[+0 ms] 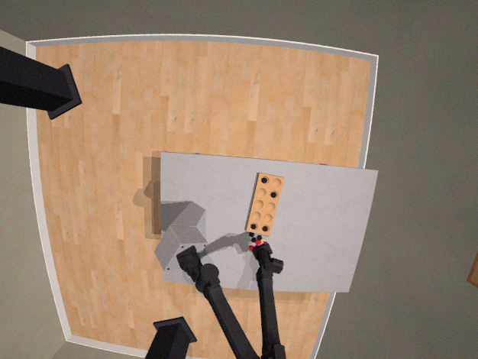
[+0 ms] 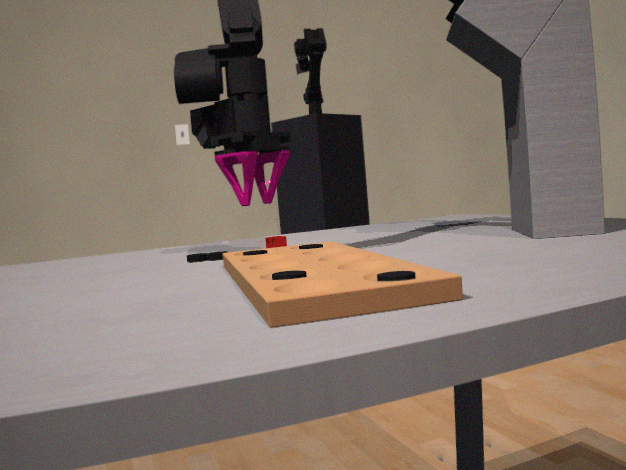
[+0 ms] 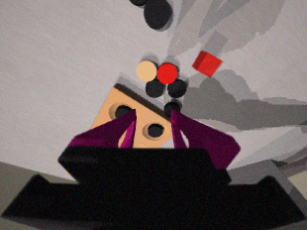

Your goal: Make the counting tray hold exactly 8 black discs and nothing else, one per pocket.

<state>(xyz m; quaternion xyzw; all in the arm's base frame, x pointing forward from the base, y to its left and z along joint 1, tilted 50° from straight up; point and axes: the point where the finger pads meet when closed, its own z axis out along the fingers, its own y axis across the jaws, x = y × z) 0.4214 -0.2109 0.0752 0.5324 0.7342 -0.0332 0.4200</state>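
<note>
The wooden counting tray (image 1: 265, 208) lies flat on the grey table, with several black discs in its pockets, two at each end; the other pockets are empty. It also shows in the side view (image 2: 338, 278). Just off its near end lies a cluster of loose discs: a tan disc (image 3: 146, 70), a red disc (image 3: 167, 73) and black discs (image 3: 154, 88) (image 3: 177, 88) (image 3: 172, 107). More black discs (image 3: 157, 13) lie farther off. My gripper (image 2: 256, 201) hovers well above this cluster, fingers apart with nothing between them; it also shows in the wrist view (image 3: 153, 117).
A small red cube (image 3: 207, 63) (image 2: 276, 241) lies beside the disc cluster, also seen behind the tray. The arm's grey pedestal (image 2: 551, 116) stands at the table's far corner. A dark stand (image 2: 321, 166) is behind the table.
</note>
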